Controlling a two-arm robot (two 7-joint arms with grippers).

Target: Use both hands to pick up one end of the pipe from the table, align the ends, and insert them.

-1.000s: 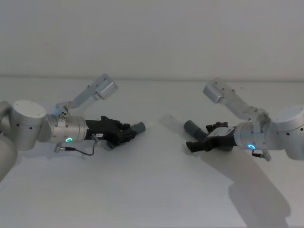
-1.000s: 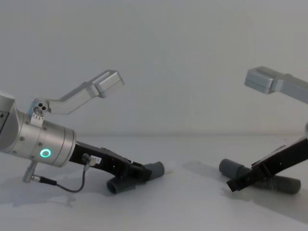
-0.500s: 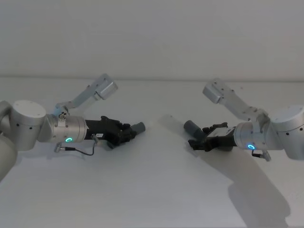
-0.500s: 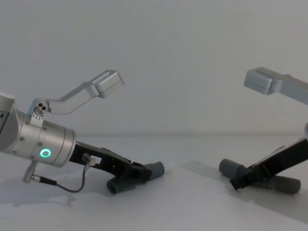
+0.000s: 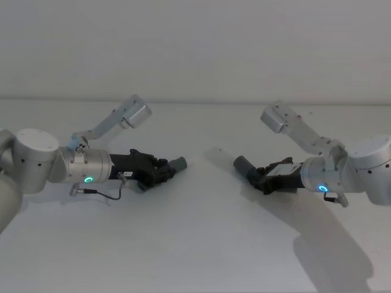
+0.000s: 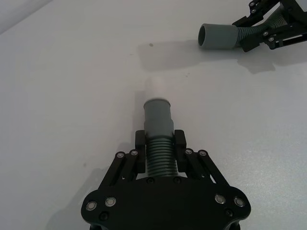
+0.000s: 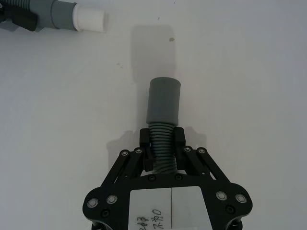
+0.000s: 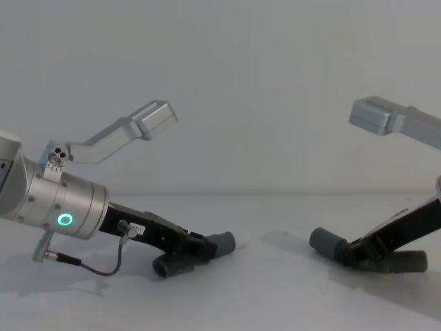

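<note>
The left hand (image 6: 159,143) is low over the white worktop (image 5: 195,244), on the robot's left side, and its fingers are closed on the ribbed body of the left pipe piece (image 6: 159,158), just behind the smooth grey cuff (image 6: 158,117). A short white tip (image 6: 155,86) comes out of this cuff and points toward the middle of the worktop. In the chest view this piece is bent, and its other end (image 8: 165,266) rests on the worktop below the hand. The right hand (image 7: 162,139) is on the robot's right side, also low, and it is clamped on the ribs of the right pipe piece (image 7: 161,153), just behind its open grey cuff (image 7: 163,100). In the chest view that cuff is tilted a little upward, while the ribbed tail (image 8: 412,261) lies low by the worktop. The two cuffs face roughly toward each other and are well apart.
</note>
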